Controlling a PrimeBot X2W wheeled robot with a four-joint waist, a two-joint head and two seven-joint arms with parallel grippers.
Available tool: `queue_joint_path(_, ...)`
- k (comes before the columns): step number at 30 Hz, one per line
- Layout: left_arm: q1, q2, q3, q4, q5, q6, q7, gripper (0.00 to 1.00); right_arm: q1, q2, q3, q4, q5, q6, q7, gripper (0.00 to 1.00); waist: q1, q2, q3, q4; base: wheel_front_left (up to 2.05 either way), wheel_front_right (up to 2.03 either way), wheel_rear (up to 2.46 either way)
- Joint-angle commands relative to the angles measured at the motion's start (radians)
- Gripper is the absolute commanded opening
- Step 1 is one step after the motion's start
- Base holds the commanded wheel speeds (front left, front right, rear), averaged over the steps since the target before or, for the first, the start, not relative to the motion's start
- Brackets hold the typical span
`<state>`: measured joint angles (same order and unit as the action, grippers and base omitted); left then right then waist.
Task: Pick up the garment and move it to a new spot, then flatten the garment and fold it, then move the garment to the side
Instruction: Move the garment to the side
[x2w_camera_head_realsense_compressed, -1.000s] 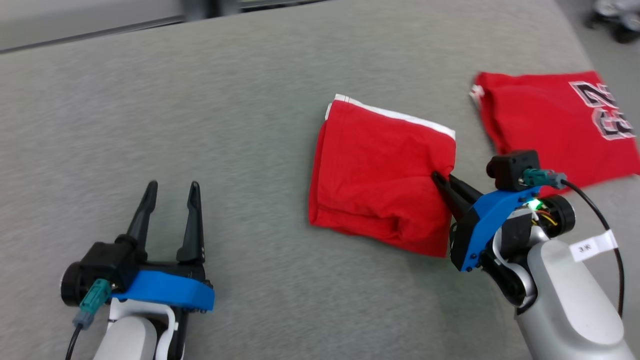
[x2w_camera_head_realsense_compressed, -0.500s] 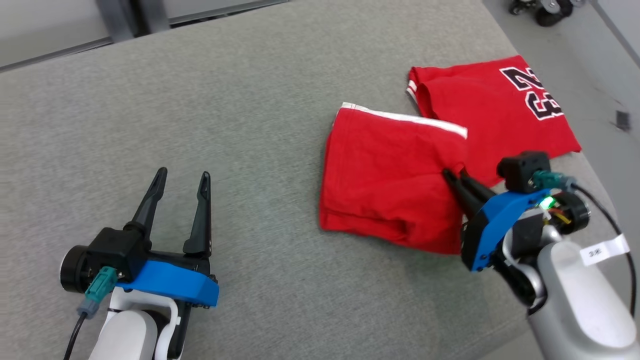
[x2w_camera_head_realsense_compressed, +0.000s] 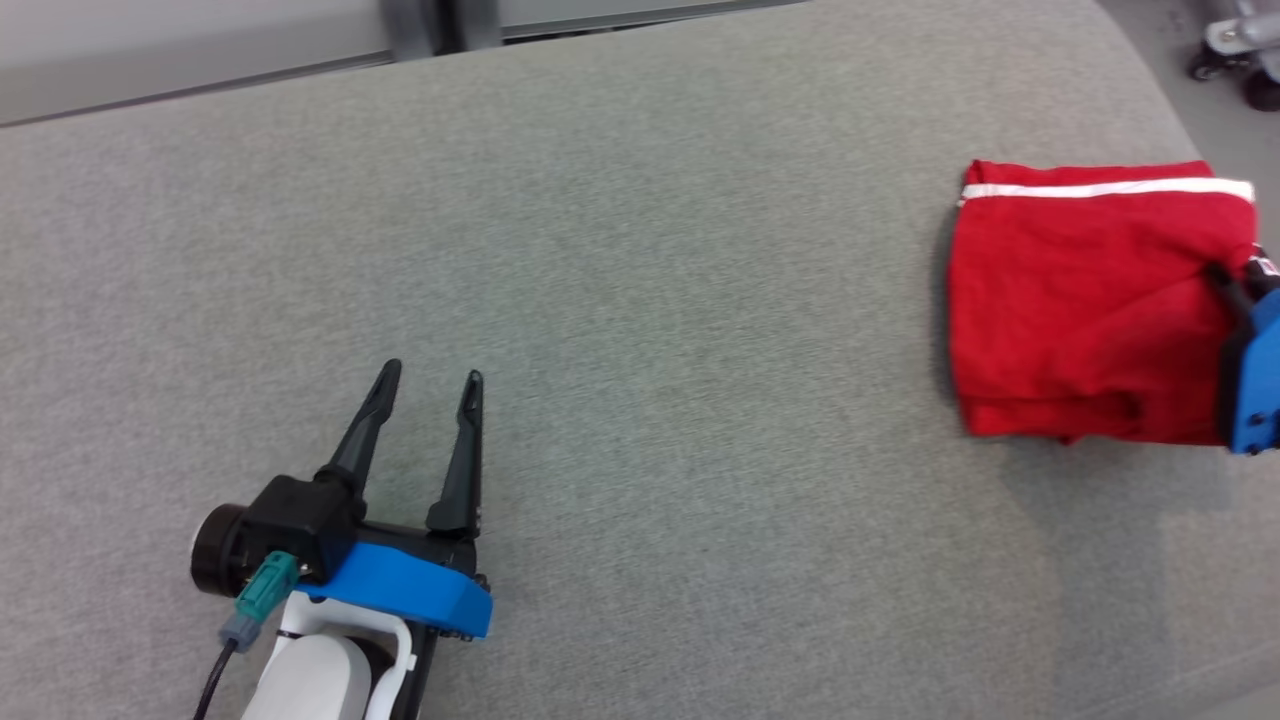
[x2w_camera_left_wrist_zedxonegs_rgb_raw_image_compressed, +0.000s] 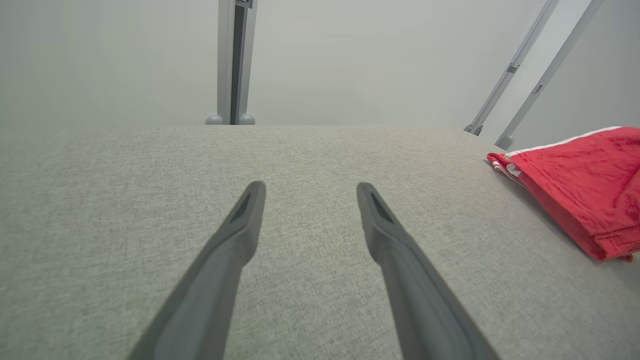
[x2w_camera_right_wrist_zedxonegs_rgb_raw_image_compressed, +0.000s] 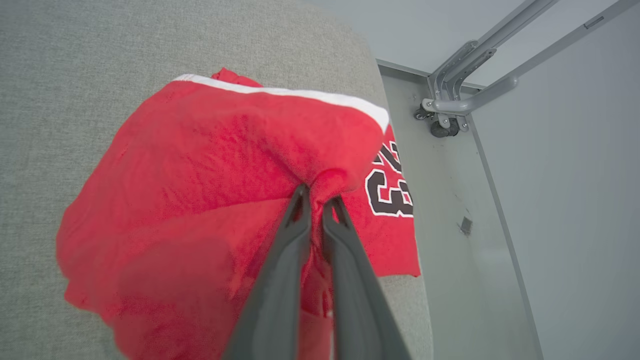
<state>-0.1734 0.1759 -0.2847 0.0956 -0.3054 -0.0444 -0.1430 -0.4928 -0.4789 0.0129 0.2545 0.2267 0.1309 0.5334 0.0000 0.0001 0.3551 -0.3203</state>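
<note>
Right wrist view: the garment (x2w_camera_right_wrist_zedxonegs_rgb_raw_image_compressed: 200, 200) is red, with a white stripe along its far edge, and is folded into a roughly square bundle. It is held up over the grey surface (x2w_camera_right_wrist_zedxonegs_rgb_raw_image_compressed: 75, 75), close to that surface's right edge. In the head view I find the garment (x2w_camera_head_realsense_compressed: 1080, 310) at the far right, well apart from the left arm. In the left wrist view its folded layers (x2w_camera_left_wrist_zedxonegs_rgb_raw_image_compressed: 585, 190) show edge-on at the right.

The right gripper (x2w_camera_right_wrist_zedxonegs_rgb_raw_image_compressed: 316, 197) has its fingers drawn almost together, pinching a bunched fold on the garment's right side. The cloth rises to a small peak at the tips. In the head view the right gripper (x2w_camera_head_realsense_compressed: 1215, 272) is cut by the picture's edge, with its dark tips on the red cloth.

A second garment (x2w_camera_right_wrist_zedxonegs_rgb_raw_image_compressed: 390, 200), red with a black number outlined in white, lies just beyond the fingers. It is partly under the folded one and reaches the surface's edge.

The left gripper (x2w_camera_head_realsense_compressed: 431, 372) sits at the lower left, its fingers spread wide with nothing between them. In the left wrist view the left gripper (x2w_camera_left_wrist_zedxonegs_rgb_raw_image_compressed: 310, 186) is over bare fabric; I cannot tell whether it touches.

Beyond the surface I note pale floor (x2w_camera_right_wrist_zedxonegs_rgb_raw_image_compressed: 460, 250), a metal frame (x2w_camera_right_wrist_zedxonegs_rgb_raw_image_compressed: 470, 65) and a caster (x2w_camera_right_wrist_zedxonegs_rgb_raw_image_compressed: 440, 127).
</note>
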Motion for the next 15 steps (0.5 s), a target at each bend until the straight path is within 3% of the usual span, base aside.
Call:
queue_joint_path(1, -0.022, -0.006, -0.009, 0.006, 0.002, -0.005, -0.007, 1.0, -0.026, -0.025, -0.025, 0.016, -0.012, 0.0, 0.008, 0.0, 0.0, -0.0001, 0.018, 0.03, 0.0, 0.0, 0.0)
queue_joint_path(15, -0.042, -0.004, -0.046, 0.02, 0.013, -0.006, -0.004, 1.0, -0.134, -0.102, -0.084, 0.166, -0.14, 0.0, -0.021, 0.0, 0.0, -0.0001, 0.059, 0.113, 0.0, 0.0, 0.0)
